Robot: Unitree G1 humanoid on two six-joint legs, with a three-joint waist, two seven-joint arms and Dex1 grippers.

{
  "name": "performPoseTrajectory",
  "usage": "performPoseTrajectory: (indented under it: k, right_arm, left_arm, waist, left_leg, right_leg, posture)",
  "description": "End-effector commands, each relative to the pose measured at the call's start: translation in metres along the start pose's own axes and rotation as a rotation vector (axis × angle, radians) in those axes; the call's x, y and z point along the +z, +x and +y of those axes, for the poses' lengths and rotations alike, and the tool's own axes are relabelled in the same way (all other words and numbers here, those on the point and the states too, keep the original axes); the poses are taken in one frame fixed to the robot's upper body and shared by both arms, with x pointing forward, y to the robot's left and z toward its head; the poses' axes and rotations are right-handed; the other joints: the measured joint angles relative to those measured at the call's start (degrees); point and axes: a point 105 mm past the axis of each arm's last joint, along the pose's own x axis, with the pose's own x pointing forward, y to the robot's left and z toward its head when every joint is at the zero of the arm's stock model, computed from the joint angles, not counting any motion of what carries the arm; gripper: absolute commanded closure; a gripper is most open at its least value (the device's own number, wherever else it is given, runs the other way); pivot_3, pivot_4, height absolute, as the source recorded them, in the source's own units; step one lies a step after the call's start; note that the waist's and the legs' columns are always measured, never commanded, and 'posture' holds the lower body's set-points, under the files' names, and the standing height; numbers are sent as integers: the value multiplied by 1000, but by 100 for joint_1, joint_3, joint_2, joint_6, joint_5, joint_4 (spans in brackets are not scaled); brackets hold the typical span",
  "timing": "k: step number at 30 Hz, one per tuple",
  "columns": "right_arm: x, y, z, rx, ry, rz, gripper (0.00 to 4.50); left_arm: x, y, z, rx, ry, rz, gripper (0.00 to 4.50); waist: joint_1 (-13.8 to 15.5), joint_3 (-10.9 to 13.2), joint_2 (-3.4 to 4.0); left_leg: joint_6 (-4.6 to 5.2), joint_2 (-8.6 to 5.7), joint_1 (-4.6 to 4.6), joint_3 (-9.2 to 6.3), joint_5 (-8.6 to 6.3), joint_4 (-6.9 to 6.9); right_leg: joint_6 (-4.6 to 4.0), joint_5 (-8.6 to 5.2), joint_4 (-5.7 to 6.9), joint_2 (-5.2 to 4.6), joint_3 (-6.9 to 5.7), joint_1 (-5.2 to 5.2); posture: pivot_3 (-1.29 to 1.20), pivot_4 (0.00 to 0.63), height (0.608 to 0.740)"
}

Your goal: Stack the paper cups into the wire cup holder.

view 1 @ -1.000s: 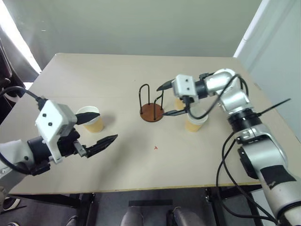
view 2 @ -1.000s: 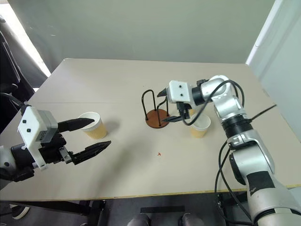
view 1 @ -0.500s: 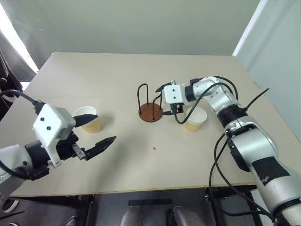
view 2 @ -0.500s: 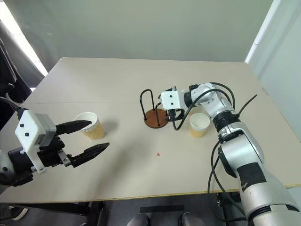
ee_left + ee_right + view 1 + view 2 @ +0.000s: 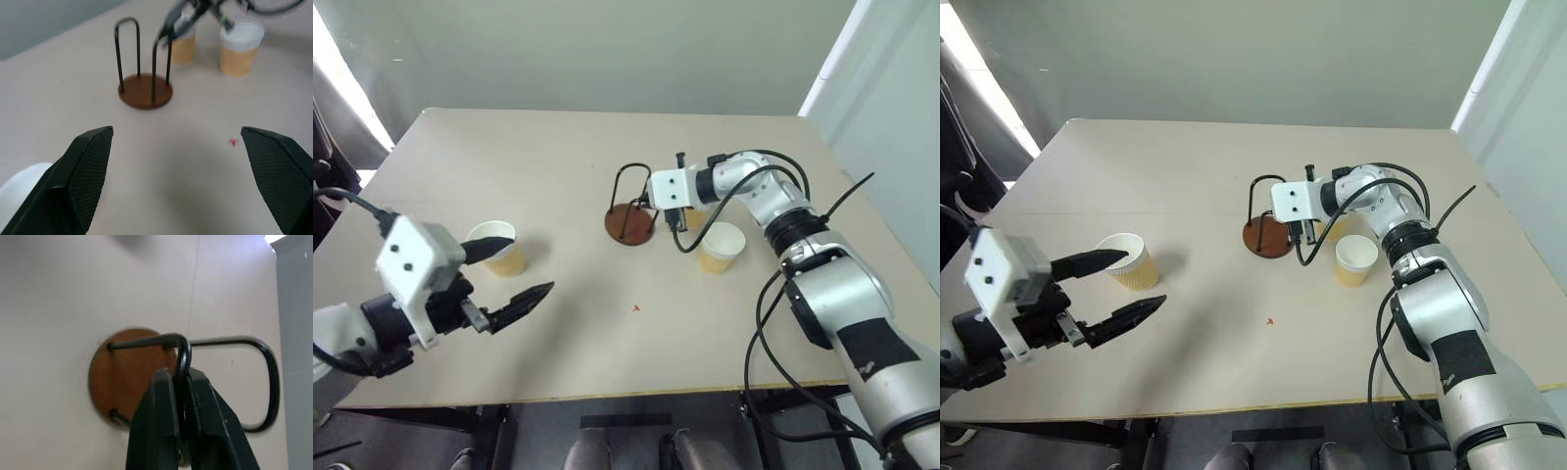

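Beige table [image 5: 558, 157] with a small red mark [image 5: 636, 307] near its front, grey wall [image 5: 607, 49] behind.

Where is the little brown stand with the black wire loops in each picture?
Left eye view: wire cup holder, table middle.
Right eye view: middle, left of the right hand.
Left wrist view: upper middle, before two paper cups.
Right wrist view: centre, loop pinched by the hand.
Shared landmark: its brown disc base.
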Motion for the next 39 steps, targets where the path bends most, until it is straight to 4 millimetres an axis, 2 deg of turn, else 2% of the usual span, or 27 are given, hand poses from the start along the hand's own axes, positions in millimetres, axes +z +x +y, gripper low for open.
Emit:
performPoseTrajectory:
  k: [1, 5, 9, 12, 14, 18, 21, 23, 24, 28, 32, 35, 39]
  right_arm:
    - [18, -11, -13, -22, -28, -88, 4478]
    - [24, -15, -9, 4, -19, -135, 4478]
    - [27, -23, -7, 28, -2, -175, 4478]
    - [34, -43, 0, 91, 11, -234, 4478]
    - [40, -59, 12, 154, 17, -274, 4478]
    - [45, -76, 45, 254, 27, -284, 4478]
    - [50, -82, 71, 306, 47, -286, 4478]
    - [53, -80, 78, 300, 47, -287, 4478]
    - [55, -78, 80, 291, 29, -294, 4478]
    - [66, -72, 82, 245, -26, -342, 4478]
    - [71, -69, 86, 226, -59, -379, 4478]
    - [77, -55, 80, 155, -137, -402, 4478]
    - [78, -49, 83, 157, -206, -423, 4478]
  left_arm:
    - [28, -14, -2, -39, 52, -89, 0]
    - [31, -30, 9, -11, 52, -83, 0]
    - [15, -33, 5, -20, 27, -16, 0]
    - [-9, -39, 3, -9, 11, 110, 0]
    - [-27, -45, -1, -19, 8, 207, 0]
    - [-46, -50, -7, -39, 5, 294, 0]
    - [-48, -47, -7, -53, 6, 291, 0]
    - [-47, -44, -8, -66, 8, 281, 0]
    - [-47, -43, -8, -72, 9, 279, 0]
    - [-46, -41, -6, -86, 14, 277, 0]
    - [-44, -38, -8, -106, 15, 276, 0]
    - [-46, -34, -13, -128, 6, 279, 0]
    - [-46, -33, -16, -143, 3, 285, 0]
  waist:
    - [-7, 1, 1]
    - [-41, 1, 1]
    - [-58, 1, 2]
    - [-55, 1, 1]
    - [-43, -1, -2]
    - [-34, -4, -7]
    - [-49, -3, -5]
    - [-60, -3, -5]
    - [-76, -3, -5]
    - [-108, -2, -4]
    - [-102, -2, -5]
    - [-93, -2, -5]
    - [-68, -2, -5]
  left_leg:
    - [-6, -1, 0, 1, 2, -1]
    - [-56, 2, -5, 6, 18, -3]
    - [-51, 5, -10, 6, 16, -5]
    - [-33, 5, -14, 5, 6, -2]
    - [-34, 3, -21, 5, 6, 6]
    - [-60, 3, -40, 22, 9, 40]
    - [-60, 5, -33, 45, 4, 62]
    - [-43, 4, -20, 60, -6, 71]
    - [-3, 3, -5, 67, -28, 70]
    - [15, 9, 65, 82, -38, 69]
    - [18, 15, 62, 83, -39, 69]
    - [21, 14, 57, 82, -44, 69]
    - [21, 16, 46, 76, -50, 69]
  right_leg:
    - [0, 0, 0, 0, 1, -1]
    - [-1, -1, -6, 0, 4, -6]
    - [-3, -2, -6, 0, 5, -12]
    - [-3, -2, -8, 0, 5, -12]
    - [-3, -2, -11, 0, 4, -12]
    - [-7, -5, -14, 9, -2, -6]
    - [-6, -5, -9, 20, -1, 7]
    - [-6, -4, 1, 28, 2, 15]
    - [-6, -4, 4, 32, 3, 27]
    - [-9, -4, 8, 50, 13, 79]
    - [-13, -2, 11, 58, 16, 72]
    - [-12, -2, 8, 58, 21, 67]
    - [-12, -2, 5, 58, 26, 56]
  posture:
    - [0, 150, 740]
    - [0, 150, 740]
    - [0, 150, 740]
    - [0, 150, 740]
    - [0, 150, 740]
    - [0, 150, 740]
    - [0, 150, 740]
    - [0, 150, 740]
    - [0, 150, 740]
    - [0, 150, 740]
    - [0, 150, 740]
    - [0, 150, 740]
    - [0, 150, 740]
